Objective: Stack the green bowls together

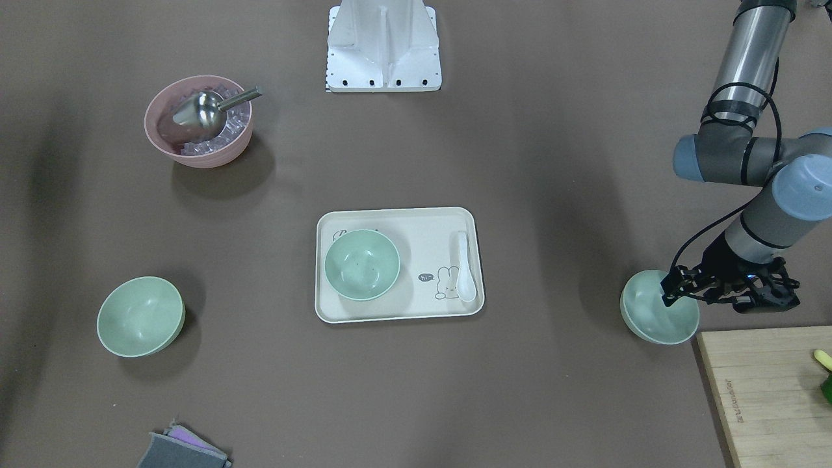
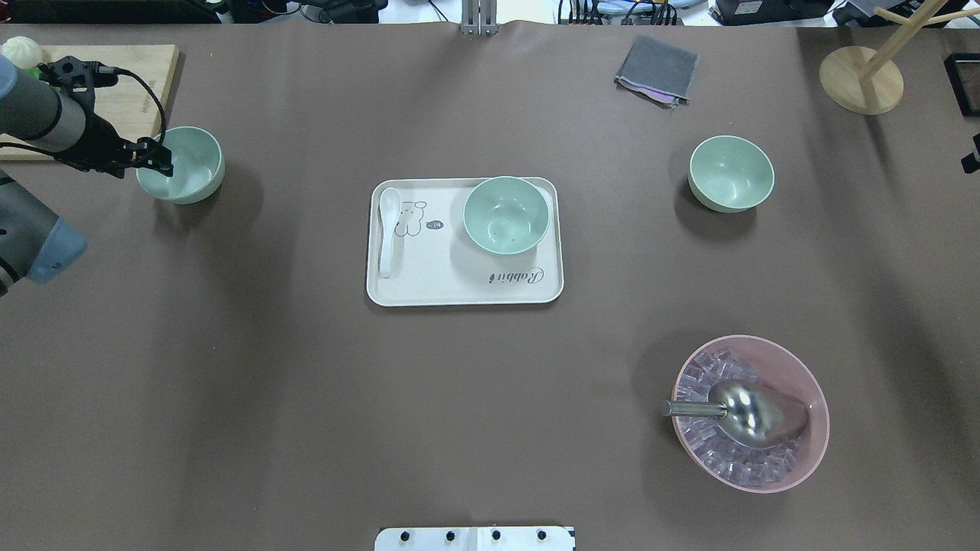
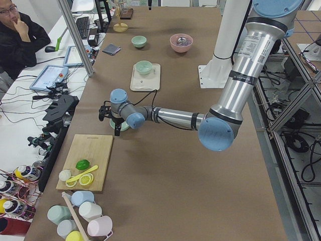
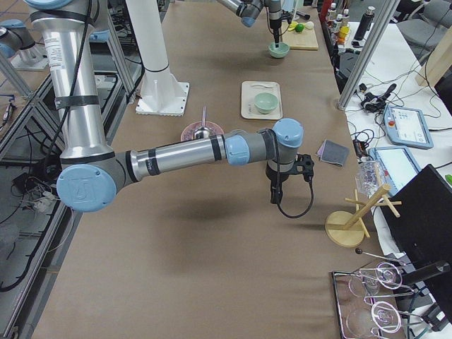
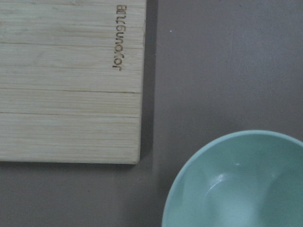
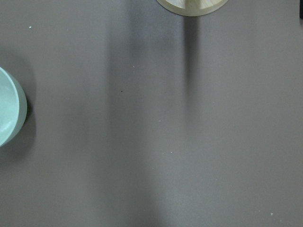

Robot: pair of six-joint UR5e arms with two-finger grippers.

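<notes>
Three pale green bowls stand apart. One bowl (image 2: 506, 215) sits on the cream tray (image 2: 429, 287) at mid-table. One bowl (image 2: 731, 173) stands on the table at my right; its edge also shows in the right wrist view (image 6: 9, 111). One bowl (image 2: 187, 164) stands at my left by the cutting board. My left gripper (image 2: 159, 161) points down over that bowl's rim (image 1: 650, 318), open. My right gripper (image 4: 274, 199) hangs above bare table right of the right bowl; I cannot tell whether it is open.
A pink bowl (image 2: 754, 413) with ice and a metal scoop stands near right. A white spoon (image 2: 389, 229) lies on the tray. A wooden cutting board (image 2: 115, 92) with lemon pieces, a grey cloth (image 2: 657, 70) and a wooden stand (image 2: 861, 80) line the far edge.
</notes>
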